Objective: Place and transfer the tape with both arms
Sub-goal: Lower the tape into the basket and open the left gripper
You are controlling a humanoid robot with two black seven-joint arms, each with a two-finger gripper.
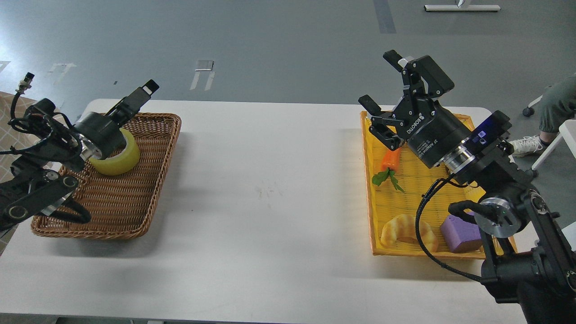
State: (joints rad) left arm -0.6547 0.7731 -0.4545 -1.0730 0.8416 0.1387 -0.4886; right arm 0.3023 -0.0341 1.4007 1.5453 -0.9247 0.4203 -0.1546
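Sitting in the brown wicker basket [135,198] at the bench's [270,202] left end, the tape [118,155] lies w/ its yellow side facing the camera, in the basket's rear half. L gripper [128,108] is right over it, body covering the roll's upper left part. One finger [143,93] sticks up & out toward the back rim, clear of the roll; the other finger is hidden, so can't tell whether the gripper is apart or together, but it's not clamped on the tape. L arm comes in low from the left edge, cables looped around it, its lower links overlapping the basket's front left corner.

R gripper [384,83] hangs above the back left corner of the yellow tray [375,216] at the bench's right end, pointing up & left, white lettering visible on its body. Its fingers stand wide apart w/ nothing between them. Tray holds an orange carrot [389,165] w/ green leaves near the back, just below the gripper in the view, a golden croissant [407,231] at the front, & a purple block [460,233] just beside the croissant, partly covered by the R arm's joint. R arm enters from the lower right corner, a black cable curving over the tray's front.

Bench centre btw basket & tray is white, w/ faint scuff marks.
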